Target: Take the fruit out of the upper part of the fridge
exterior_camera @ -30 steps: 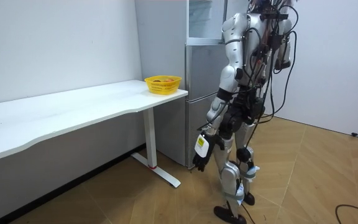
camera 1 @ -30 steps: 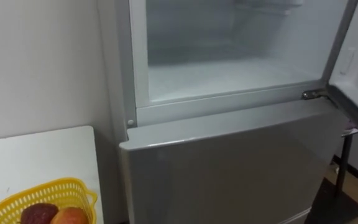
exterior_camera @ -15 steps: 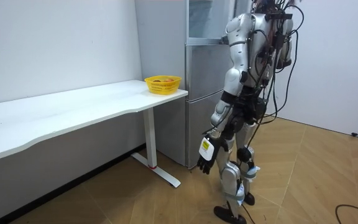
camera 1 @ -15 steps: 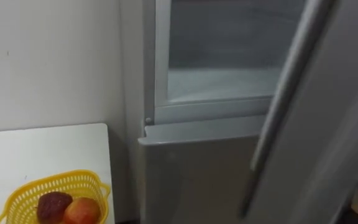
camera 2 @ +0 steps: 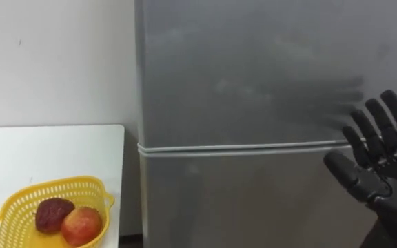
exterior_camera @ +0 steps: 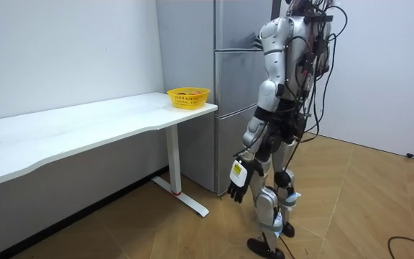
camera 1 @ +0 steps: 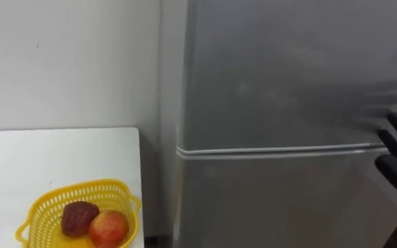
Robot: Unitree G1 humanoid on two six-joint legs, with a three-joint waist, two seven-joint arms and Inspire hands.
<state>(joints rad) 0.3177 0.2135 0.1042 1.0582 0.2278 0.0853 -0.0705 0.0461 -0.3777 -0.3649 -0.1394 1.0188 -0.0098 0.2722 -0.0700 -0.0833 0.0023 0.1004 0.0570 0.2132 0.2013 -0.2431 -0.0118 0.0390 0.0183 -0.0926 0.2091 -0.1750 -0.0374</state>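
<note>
Currently the upper fridge door (camera 1: 288, 69) is shut flush against the cabinet. Its lower edge meets the lower door (camera 1: 274, 203) along a pale seam. A second ago it stood wide open on a bare white compartment, and half a second ago it was swinging across the view. Judgement: the reach into the upper compartment is over, and the closing step is at or near its end.

Right hand (camera 2: 390, 180): raised at the right of the door front, palm toward the metal, fingers straight and spread, holding nothing. Its blurred reflection lies on the door beside it. Whether the fingertips touch the door or stand just off it cannot be settled from these angles.

Left hand (exterior_camera: 238, 183): hangs low beside the thigh in the room view, idle. It is open, its fingers extended.

Position: the robot stands upright facing the fridge, at the end of the white table (camera 1: 54, 155).

Probable retrieved item: a dark red fruit (camera 1: 79, 216) and a round orange-red fruit (camera 1: 109, 228) lie touching in the yellow basket (camera 1: 81, 187). The basket sits on the table's corner nearest the fridge. Both fruits were already there while the door was open, so which of them, if either, came from the fridge cannot be determined.

Markings: no brand, label or writing is legible on the doors, basket or table.
</note>
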